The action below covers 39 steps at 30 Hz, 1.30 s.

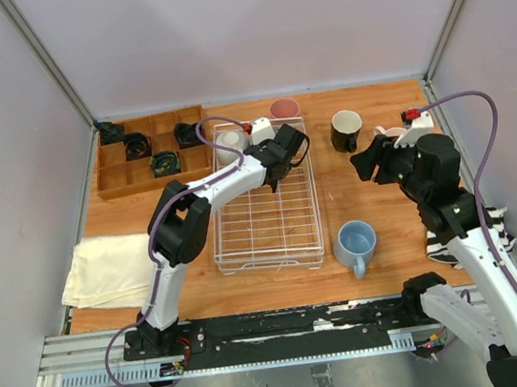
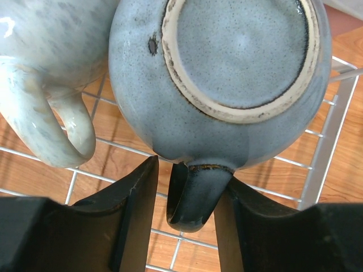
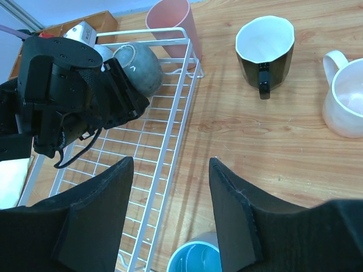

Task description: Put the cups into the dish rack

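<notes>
Speckled grey-green mug point(image 2: 227, 85), mottled white mug point(image 2: 39, 73)
White wire dish rack point(image 1: 273, 230); black mug point(image 1: 346, 130), light blue mug point(image 1: 355, 242), pink tumbler point(image 1: 284, 108)

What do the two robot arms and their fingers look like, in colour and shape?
The left arm and the right arm have white links and black joints. A lilac cable runs along each. The fingers are matte black, flat and wedge-shaped.
</notes>
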Motion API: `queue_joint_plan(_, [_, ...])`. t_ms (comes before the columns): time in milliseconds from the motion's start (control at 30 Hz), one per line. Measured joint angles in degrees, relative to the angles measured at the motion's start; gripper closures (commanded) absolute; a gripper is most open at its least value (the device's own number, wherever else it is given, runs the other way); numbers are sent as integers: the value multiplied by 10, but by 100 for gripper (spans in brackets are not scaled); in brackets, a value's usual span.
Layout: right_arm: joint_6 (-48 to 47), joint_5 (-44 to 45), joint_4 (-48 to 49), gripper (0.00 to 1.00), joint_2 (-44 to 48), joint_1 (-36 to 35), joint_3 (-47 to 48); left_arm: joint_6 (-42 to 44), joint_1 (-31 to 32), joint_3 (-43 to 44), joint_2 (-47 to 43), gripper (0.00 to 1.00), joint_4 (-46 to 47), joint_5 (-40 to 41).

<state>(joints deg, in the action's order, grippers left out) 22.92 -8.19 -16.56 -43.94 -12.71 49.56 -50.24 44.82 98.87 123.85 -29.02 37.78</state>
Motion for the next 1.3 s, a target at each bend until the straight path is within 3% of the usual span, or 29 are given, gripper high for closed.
queue_joint_plan(400, [0, -3, 1, 44, -3, 0, -2, 2, 1, 0, 0, 50, -3, 0])
queue_joint_plan(900, [1, -4, 4, 44, -6, 0, -2, -10, 19, -12, -36, 57, -8, -1])
queue_joint_plan(1300, [0, -8, 3, 43, -5, 0, -2, -14, 19, 73, 9, 57, -13, -8])
